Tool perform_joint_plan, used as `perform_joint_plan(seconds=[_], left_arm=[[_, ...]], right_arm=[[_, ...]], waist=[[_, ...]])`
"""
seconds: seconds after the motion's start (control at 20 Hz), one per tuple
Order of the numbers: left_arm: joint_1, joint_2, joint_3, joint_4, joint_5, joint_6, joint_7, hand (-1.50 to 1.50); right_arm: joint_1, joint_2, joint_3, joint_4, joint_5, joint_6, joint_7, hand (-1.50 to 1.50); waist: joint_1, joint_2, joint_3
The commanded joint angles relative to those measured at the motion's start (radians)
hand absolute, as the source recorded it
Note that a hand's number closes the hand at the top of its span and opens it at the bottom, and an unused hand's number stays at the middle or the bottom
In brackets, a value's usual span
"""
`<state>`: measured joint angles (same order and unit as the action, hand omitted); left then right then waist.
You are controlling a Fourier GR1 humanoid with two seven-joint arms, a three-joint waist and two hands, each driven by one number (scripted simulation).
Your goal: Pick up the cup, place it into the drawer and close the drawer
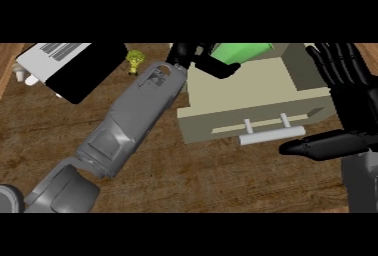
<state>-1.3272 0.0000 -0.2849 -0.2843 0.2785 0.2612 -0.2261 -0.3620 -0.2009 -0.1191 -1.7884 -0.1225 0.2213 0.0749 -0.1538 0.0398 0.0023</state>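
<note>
Green cup (244, 51), plain and smooth, sits up at the counter's far edge, right over the back of the open drawer (247, 97), with the left hand (199, 57) curled round its side. Looks light and stiff, probably a bit slick, so gripping across the body like that seems the sensible hold. The drawer is a beige box with a pale bar handle (271, 134) facing the near edge. The right hand (347, 95) rests by the right edge, fingers straight, thumb out near the handle. Toward the far left corner there's a black-and-white appliance (70, 67) and a small yellow-green thing (134, 59) beside it; can't tell what.
</note>
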Motion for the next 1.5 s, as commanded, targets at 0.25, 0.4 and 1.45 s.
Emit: perform_joint_plan(seconds=[0.25, 0.4, 1.45], left_arm=[[0.067, 0.000, -0.034, -0.050, 0.126, 0.004, -0.062, -1.50], [0.083, 0.000, -0.019, -0.084, 0.186, -0.005, -0.118, -1.50], [0.109, 0.000, 0.039, -0.124, 0.393, 0.022, -0.328, -1.50]], right_arm=[[-0.046, 0.027, 0.078, 0.015, -0.064, 0.083, 0.002, -1.50], [-0.058, 0.026, 0.104, 0.012, -0.145, 0.154, 0.032, 1.50], [0.101, -0.148, 0.428, 0.117, 0.436, 0.248, 0.012, -1.50]], waist=[[-0.062, 0.015, -0.001], [-0.066, 0.013, -0.002], [0.128, -0.027, -0.001]])
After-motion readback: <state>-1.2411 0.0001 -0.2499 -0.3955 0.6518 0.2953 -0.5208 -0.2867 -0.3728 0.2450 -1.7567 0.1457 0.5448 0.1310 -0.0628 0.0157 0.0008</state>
